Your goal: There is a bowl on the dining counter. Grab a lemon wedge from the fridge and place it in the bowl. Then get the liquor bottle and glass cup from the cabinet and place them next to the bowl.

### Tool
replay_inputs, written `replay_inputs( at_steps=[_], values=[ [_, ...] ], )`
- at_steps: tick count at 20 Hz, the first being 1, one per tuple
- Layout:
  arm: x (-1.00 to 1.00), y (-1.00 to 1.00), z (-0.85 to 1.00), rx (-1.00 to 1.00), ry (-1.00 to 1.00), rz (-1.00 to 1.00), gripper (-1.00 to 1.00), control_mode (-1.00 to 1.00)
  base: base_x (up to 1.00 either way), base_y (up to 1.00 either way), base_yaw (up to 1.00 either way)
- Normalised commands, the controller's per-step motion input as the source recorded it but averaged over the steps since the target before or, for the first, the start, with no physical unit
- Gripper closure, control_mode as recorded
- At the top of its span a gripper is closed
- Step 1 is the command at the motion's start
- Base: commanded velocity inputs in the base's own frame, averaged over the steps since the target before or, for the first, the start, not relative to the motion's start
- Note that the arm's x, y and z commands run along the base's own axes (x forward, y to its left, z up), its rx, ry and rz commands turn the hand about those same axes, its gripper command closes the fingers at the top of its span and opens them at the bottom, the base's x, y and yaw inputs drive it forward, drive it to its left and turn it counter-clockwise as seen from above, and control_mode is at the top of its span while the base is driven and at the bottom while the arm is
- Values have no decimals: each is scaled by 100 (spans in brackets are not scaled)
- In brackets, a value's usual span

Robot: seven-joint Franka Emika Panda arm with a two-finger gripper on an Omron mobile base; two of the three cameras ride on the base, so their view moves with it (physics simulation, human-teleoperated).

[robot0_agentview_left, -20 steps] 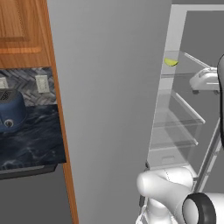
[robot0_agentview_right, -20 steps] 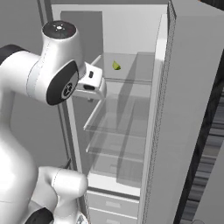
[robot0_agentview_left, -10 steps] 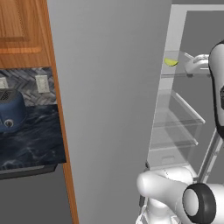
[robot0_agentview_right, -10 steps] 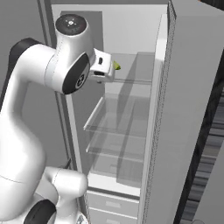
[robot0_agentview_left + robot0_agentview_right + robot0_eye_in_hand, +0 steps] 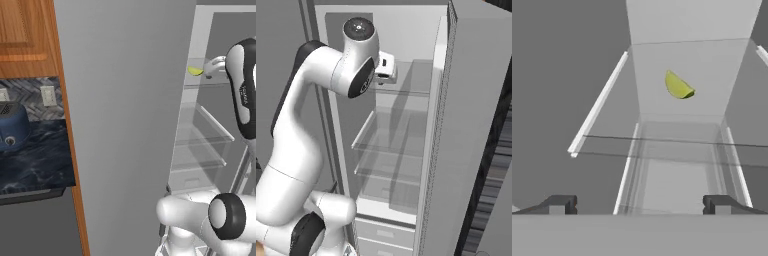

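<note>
The fridge point(image 5: 125, 110) stands with its right door point(image 5: 476, 130) swung open. On its upper glass shelf point(image 5: 682, 112) lies the lemon wedge point(image 5: 678, 86), a small yellow-green sliver, also seen at the shelf's left end as the lemon wedge point(image 5: 194, 71). My gripper point(image 5: 639, 205) is open and empty, level with that shelf and pointing at the wedge, a short way in front of it. The two fingertips point(image 5: 559, 204) stand wide apart. In the left base view the gripper point(image 5: 209, 71) sits just right of the wedge. In the right base view my hand point(image 5: 386, 70) covers the wedge.
Below are two more glass shelves point(image 5: 391, 145) and white drawers point(image 5: 383, 235). Left of the fridge, a wooden cabinet point(image 5: 25, 35) hangs over a marble worktop point(image 5: 35, 160) holding a blue appliance point(image 5: 12, 127). A white rail point(image 5: 599, 102) runs along the shelf's left side.
The arm has swung up and forward into the fridge, bringing the open gripper close to the lemon wedge. In the right base view the hand now hides the wedge.
</note>
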Motion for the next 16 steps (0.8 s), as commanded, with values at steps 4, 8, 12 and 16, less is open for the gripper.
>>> replay_inputs(
  at_steps=[4, 8, 12, 16],
  values=[
    [65, -4, 0, 0, -1, 6, -100, -100, 0, 0, 0],
    [45, -21, 0, 0, -4, 6, -100, -100, 0, 0, 0],
    [23, -38, 0, 0, -6, 3, -100, -100, 0, 0, 0],
    [16, -34, 0, 0, -5, 3, -100, -100, 0, 0, 0]
  ],
)
